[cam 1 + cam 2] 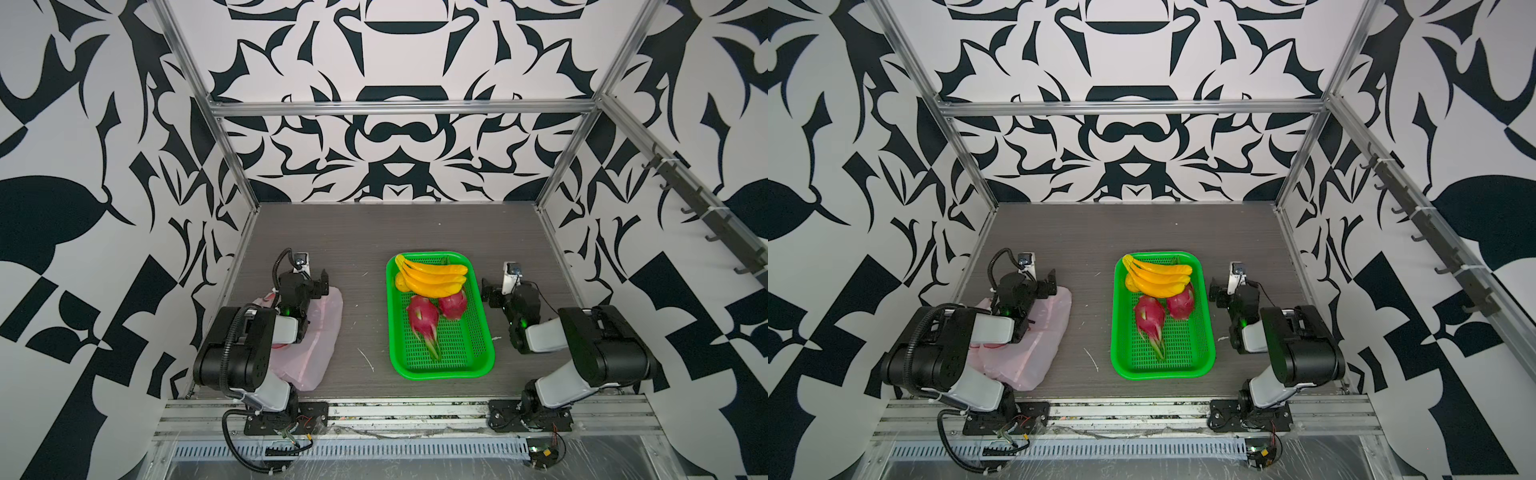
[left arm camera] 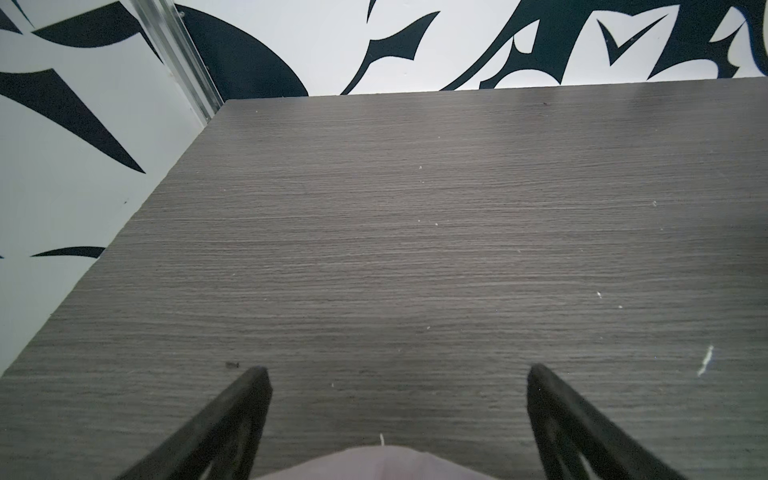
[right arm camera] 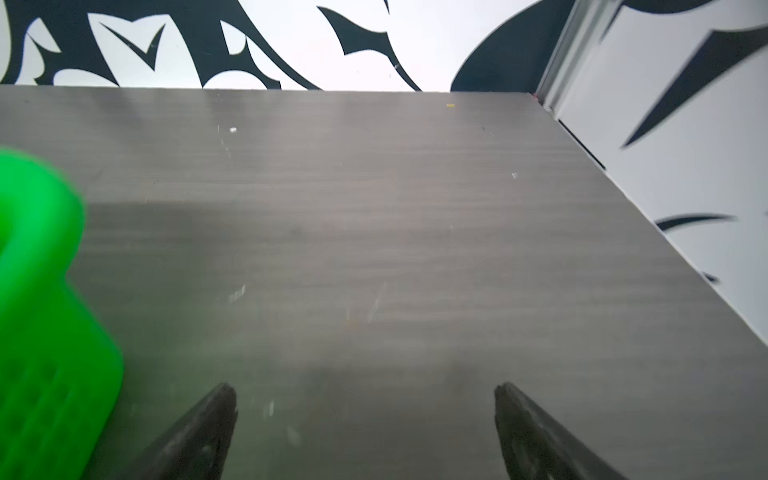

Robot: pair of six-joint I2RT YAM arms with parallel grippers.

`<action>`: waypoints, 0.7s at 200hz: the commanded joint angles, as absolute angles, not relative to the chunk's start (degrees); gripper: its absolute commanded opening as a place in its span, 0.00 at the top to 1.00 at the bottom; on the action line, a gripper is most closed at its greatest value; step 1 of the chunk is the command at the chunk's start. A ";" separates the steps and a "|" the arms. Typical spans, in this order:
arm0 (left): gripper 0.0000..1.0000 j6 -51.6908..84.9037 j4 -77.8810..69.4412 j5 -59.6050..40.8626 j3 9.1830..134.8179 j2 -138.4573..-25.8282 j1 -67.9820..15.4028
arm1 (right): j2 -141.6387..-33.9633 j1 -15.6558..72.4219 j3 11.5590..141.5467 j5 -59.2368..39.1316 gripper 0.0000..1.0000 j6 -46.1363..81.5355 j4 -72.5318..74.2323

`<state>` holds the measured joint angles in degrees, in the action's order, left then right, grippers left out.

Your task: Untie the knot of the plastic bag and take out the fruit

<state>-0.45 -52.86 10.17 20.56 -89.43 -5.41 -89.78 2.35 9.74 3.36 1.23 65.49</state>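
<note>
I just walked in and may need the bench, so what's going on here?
Nothing is being handled right now. The left tool and right tool both stand open and empty above the table. The pink plastic bag lies slack under the left arm, while the banana bunch and two dragon fruits sit in the green basket. Unpacking looks finished.

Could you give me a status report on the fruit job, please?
Left tool and right tool open, empty. Fruit in green basket. Plastic bag slack, nothing obstructing.
</note>
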 commanded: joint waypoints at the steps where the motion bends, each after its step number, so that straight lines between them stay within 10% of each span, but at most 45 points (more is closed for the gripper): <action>1: 0.01 -0.79 -54.53 9.75 20.62 -89.65 -5.19 | -89.83 2.65 7.18 5.09 0.00 1.54 76.62; 29: 0.01 -0.79 -54.54 9.74 20.53 -89.65 -5.19 | -88.43 2.68 21.92 4.45 0.00 0.77 47.88; 91: 0.01 -0.79 -54.51 9.70 20.54 -89.67 -5.19 | -92.18 2.93 6.19 5.63 0.00 1.31 81.72; 140: 0.01 -0.75 -54.53 9.75 20.54 -89.67 -5.16 | -89.63 3.08 19.88 7.83 0.00 1.50 54.69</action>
